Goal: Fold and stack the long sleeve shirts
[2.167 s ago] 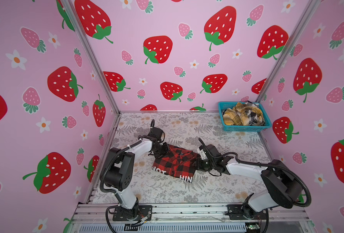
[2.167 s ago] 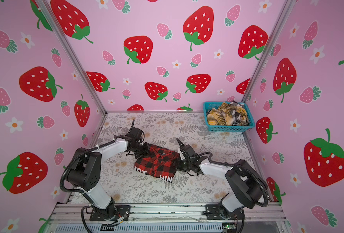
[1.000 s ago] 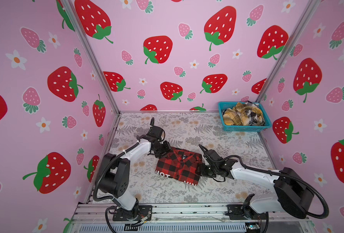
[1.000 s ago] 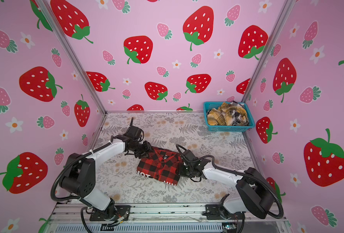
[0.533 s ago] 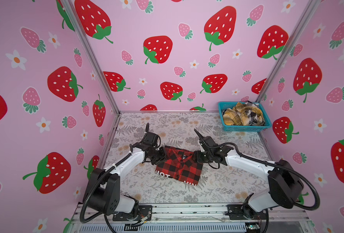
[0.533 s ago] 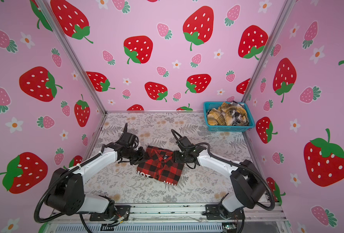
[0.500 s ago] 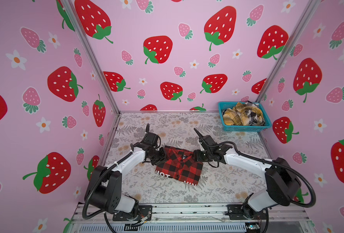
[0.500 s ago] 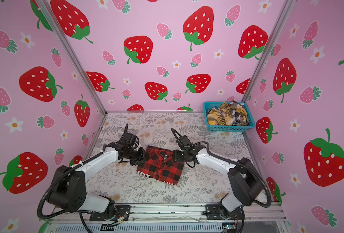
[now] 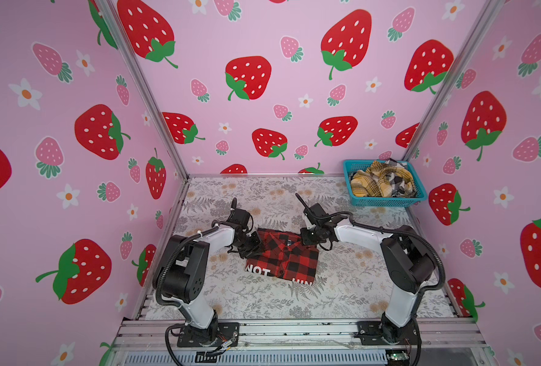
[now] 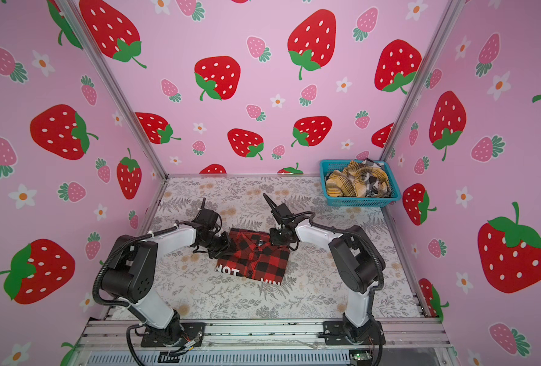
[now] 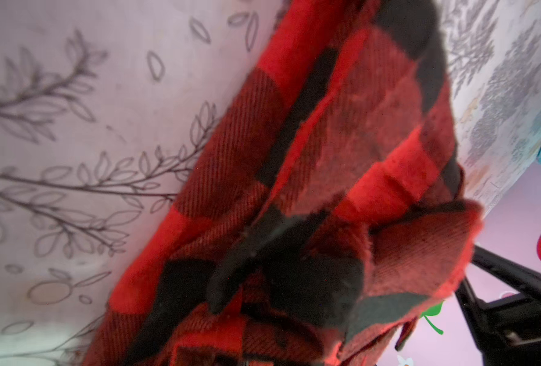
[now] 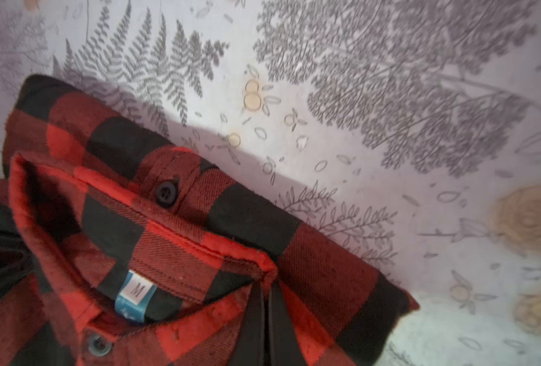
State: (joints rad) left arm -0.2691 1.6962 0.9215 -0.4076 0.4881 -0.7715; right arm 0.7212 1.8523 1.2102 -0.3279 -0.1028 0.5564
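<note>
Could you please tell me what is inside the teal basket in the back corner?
Inside the teal basket lie a crumpled mustard-yellow plaid shirt and a black-white plaid shirt, bunched together. Whatever lies beneath them is covered.

On the table point(image 9: 263, 304), folded shirt point(image 9: 283, 258) lies between left claw point(image 9: 256, 244) and right claw point(image 9: 307, 237); basket point(image 9: 386, 201) back right.

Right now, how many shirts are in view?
3. The red shirt lies folded on the table; the yellow shirt and the black-white shirt are crumpled in the basket. More may be hidden under them.
</note>
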